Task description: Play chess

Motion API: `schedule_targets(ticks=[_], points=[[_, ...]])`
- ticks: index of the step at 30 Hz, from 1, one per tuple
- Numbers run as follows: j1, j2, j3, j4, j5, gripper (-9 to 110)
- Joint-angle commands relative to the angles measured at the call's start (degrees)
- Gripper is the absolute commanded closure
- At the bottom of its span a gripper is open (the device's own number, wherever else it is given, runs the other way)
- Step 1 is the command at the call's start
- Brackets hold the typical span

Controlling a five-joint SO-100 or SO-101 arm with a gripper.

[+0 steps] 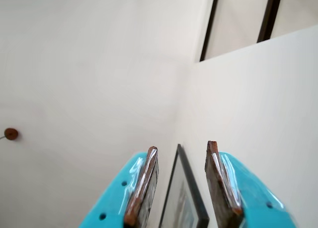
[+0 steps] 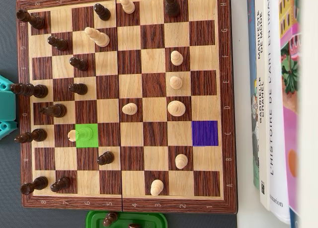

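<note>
In the wrist view my gripper (image 1: 183, 146) is open and empty, with turquoise jaws and brown pads (image 1: 141, 183). It points up at white walls, away from the board. In the overhead view the wooden chessboard (image 2: 226, 89) holds dark pieces mostly on the left and light pieces spread over the middle and right. A light piece (image 2: 85, 134) stands on a square marked green. A square marked purple (image 2: 204, 133) near the right edge is bare. The gripper does not show in the overhead view; only a turquoise part of the arm (image 2: 5, 106) shows at the left edge.
A green tray (image 2: 126, 220) below the board holds dark pieces. Books (image 2: 273, 89) stand along the board's right side. In the wrist view a dark-framed picture (image 1: 186, 193) on the wall shows between the jaws, and a small red-brown knob (image 1: 11, 134) is at left.
</note>
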Motion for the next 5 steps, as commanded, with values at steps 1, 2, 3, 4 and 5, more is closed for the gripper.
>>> schedule_targets(ticks=[1,2,3,4,5], points=[[0.2,-0.6,1.2,-0.2,0.2,87],[0.2,-0.6,1.2,-0.2,0.2,87],[0.2,-0.6,1.2,-0.2,0.2,87],[0.2,-0.6,1.2,-0.2,0.2,87],[0.2,-0.6,1.2,-0.2,0.2,87]])
